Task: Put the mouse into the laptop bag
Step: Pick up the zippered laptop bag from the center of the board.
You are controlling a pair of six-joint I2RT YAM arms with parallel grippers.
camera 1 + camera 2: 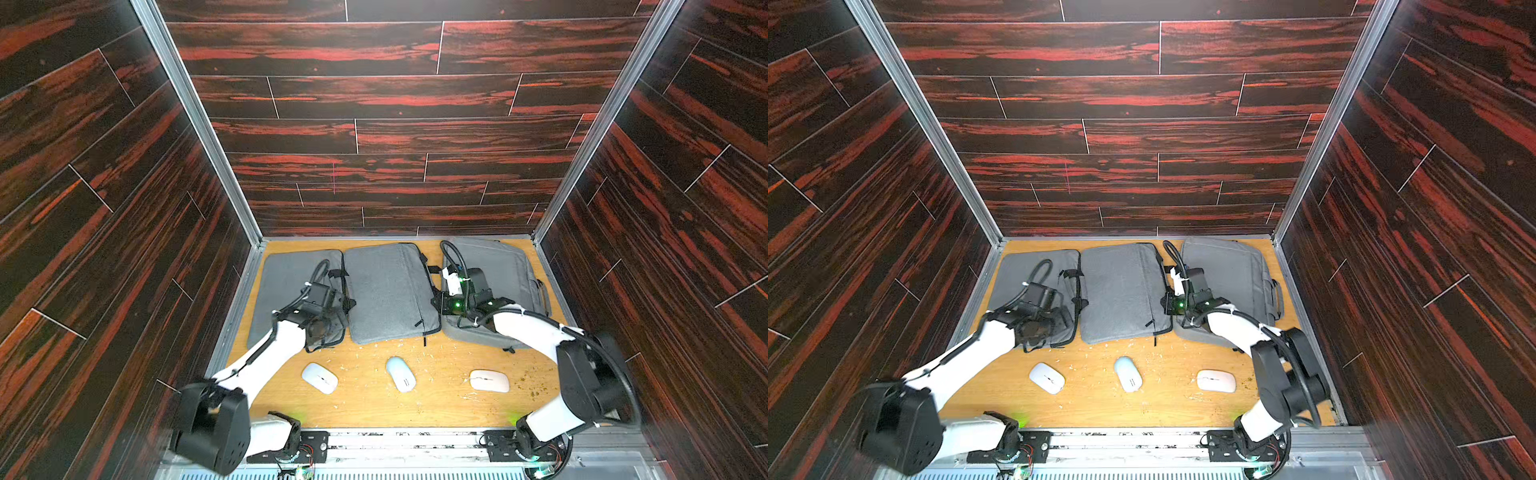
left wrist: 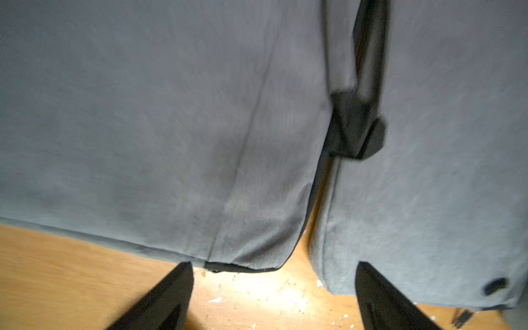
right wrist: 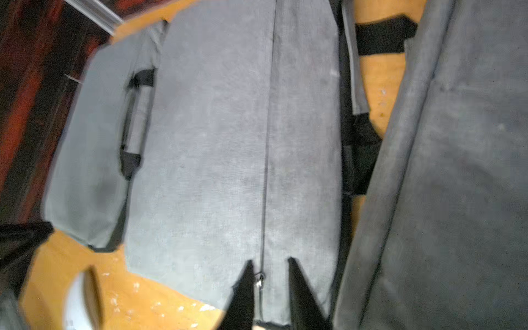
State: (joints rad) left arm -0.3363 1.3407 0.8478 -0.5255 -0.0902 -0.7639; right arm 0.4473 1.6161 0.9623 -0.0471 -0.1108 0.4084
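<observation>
While the mouse (image 1: 401, 374) lay untouched on the tabletop (image 1: 365, 409) at lower centre of a top view, below the middle laptop bag (image 1: 390, 291), the right pincer (image 3: 270, 263) stood part-open astride the zip pull (image 3: 260, 278), visibly gripping nothing; the left pincer (image 2: 274, 264) gaped wide and empty beside the bag's corner. Sound practice was to centre the pull, close fully, then draw straight along the zip.

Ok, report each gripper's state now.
Left gripper: open, empty.
Right gripper: narrowed around the zipper pull; grip cannot be told.
</observation>
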